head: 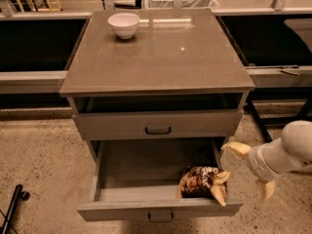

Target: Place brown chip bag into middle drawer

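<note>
The brown chip bag point(201, 181) lies crumpled in the front right corner of the open middle drawer point(139, 167), its cream end against the drawer's front wall. My gripper point(246, 172) is to the right of the drawer, outside its right wall and apart from the bag. Its cream fingers point(235, 149) are spread open and hold nothing. The white arm runs off the right edge.
The like-fronted drawer point(158, 125) one level higher is shut. A small white bowl point(124, 24) stands at the back left of the cabinet top point(165, 52). Dark shelves flank the cabinet. A black stand leg point(12, 208) lies on the floor at lower left.
</note>
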`<action>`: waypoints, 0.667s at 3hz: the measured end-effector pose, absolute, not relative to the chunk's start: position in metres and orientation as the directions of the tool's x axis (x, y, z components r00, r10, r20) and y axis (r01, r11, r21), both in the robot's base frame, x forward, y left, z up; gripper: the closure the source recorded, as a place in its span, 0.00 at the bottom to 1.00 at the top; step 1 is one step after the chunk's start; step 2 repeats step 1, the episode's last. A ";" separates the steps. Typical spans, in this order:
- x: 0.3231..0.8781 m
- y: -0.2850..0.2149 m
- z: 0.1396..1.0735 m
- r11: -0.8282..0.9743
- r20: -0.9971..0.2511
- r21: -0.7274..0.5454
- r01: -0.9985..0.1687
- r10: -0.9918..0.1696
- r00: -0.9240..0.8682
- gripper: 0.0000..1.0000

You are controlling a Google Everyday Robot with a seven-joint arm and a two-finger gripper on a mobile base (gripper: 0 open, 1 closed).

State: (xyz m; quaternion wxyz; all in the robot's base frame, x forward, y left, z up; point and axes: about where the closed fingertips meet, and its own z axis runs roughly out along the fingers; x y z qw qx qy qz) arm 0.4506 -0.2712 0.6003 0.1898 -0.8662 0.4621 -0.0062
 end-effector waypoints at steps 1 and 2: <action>0.447 -0.278 0.605 -0.492 -0.155 -0.337 -0.803 -0.812 0.563 0.00; 0.447 -0.278 0.605 -0.492 -0.155 -0.337 -0.803 -0.812 0.563 0.00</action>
